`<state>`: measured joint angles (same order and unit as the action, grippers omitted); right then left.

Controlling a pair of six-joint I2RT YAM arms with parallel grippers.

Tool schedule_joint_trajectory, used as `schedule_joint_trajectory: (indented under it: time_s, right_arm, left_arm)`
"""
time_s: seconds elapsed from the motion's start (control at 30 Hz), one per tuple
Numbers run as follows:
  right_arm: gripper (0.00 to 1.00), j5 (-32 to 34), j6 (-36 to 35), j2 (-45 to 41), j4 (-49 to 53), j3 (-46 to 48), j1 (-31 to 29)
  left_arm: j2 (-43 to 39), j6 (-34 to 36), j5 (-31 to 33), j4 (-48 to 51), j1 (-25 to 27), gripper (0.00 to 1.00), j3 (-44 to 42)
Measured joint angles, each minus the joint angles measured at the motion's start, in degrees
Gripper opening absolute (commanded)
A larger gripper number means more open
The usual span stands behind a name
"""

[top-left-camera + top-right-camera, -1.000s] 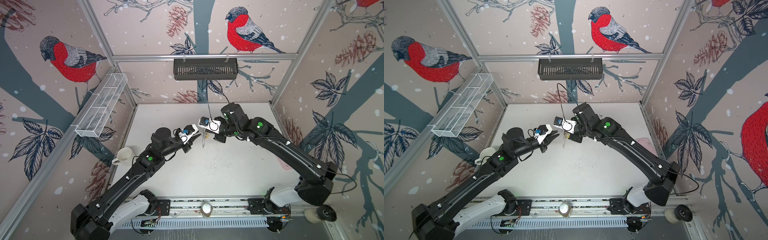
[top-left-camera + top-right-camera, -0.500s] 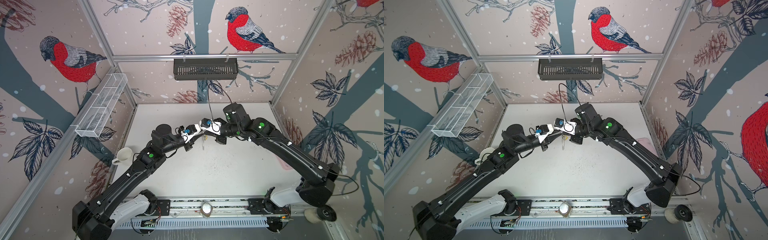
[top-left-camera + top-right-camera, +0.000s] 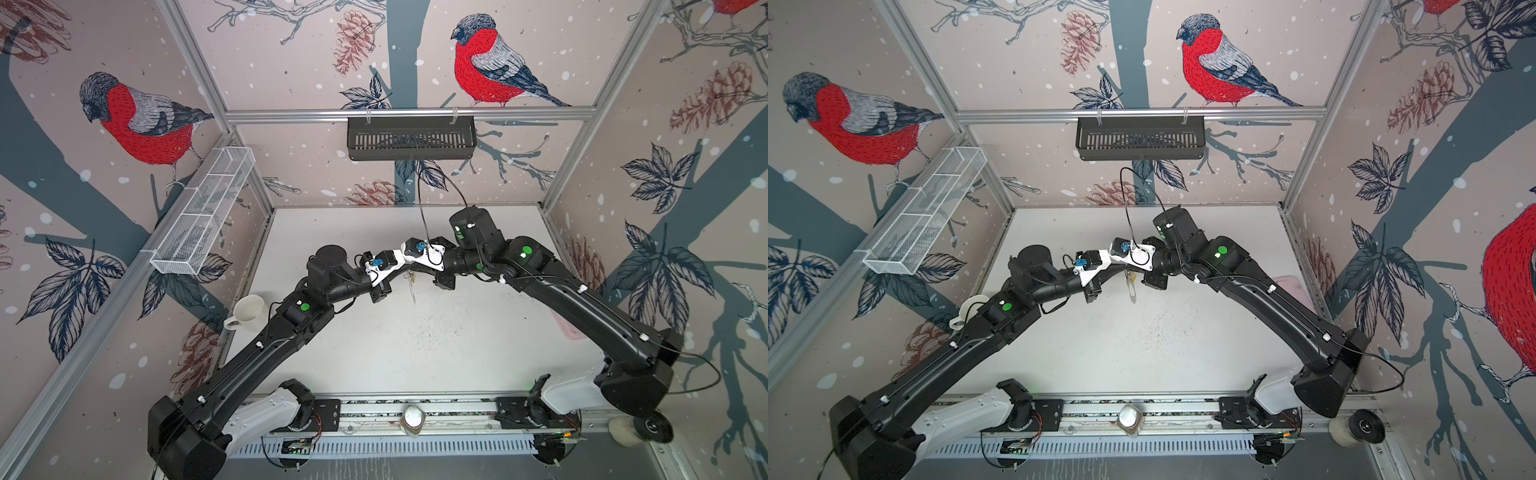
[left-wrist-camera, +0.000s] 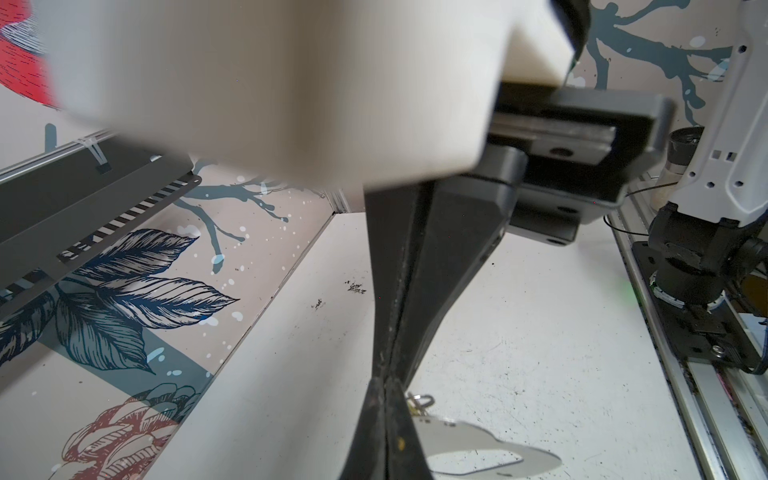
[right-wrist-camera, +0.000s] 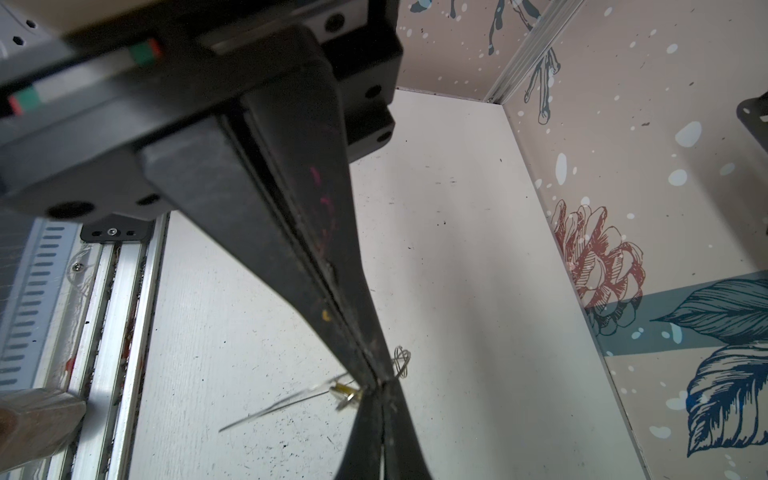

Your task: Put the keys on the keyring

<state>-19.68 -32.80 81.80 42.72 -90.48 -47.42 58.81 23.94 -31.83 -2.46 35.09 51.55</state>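
The left claw (image 4: pixel 386 374) has been brought across to the right claw (image 5: pixel 380 380) and closed – the two are now met tip to tip above the bench (image 3: pixel 415 353), just below the centre of both top views. Both claws are pressed fully shut. The keyring (image 3: pixel 412 289) is pinched by the right claw and hangs edge-on below the tips. The keys (image 5: pixel 347 390) are seen just beside the pinch; what the left claw grips cannot be told.
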Motion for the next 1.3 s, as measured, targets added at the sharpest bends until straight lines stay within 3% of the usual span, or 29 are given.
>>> schedule_joint_trajectory:
  time_s: [0.33, 0.53, 0.9, 1.3]
  right_arm:
    - [0.00, -0.4, 1.7, -3.5, -4.4, 6.2, 0.3]
    - [0.11, -0.4, 4.9, -7.6, -11.9, 13.3, 1.0]
    - [0.14, -1.3, 7.6, -11.3, -18.1, 18.4, 2.7]
    - [0.14, -2.6, 10.2, -11.6, -24.2, 22.7, 3.6]
  left_arm:
    - [0.0, -1.4, -1.1, -5.6, 0.0, 0.00, -3.7]
    - [1.1, -4.0, -2.1, -10.6, 0.1, 0.00, -5.5]
    - [2.0, -7.5, -1.4, -14.9, -1.7, 0.00, -7.1]
    - [2.0, -13.2, -10.2, -22.3, -5.9, 0.00, -9.9]
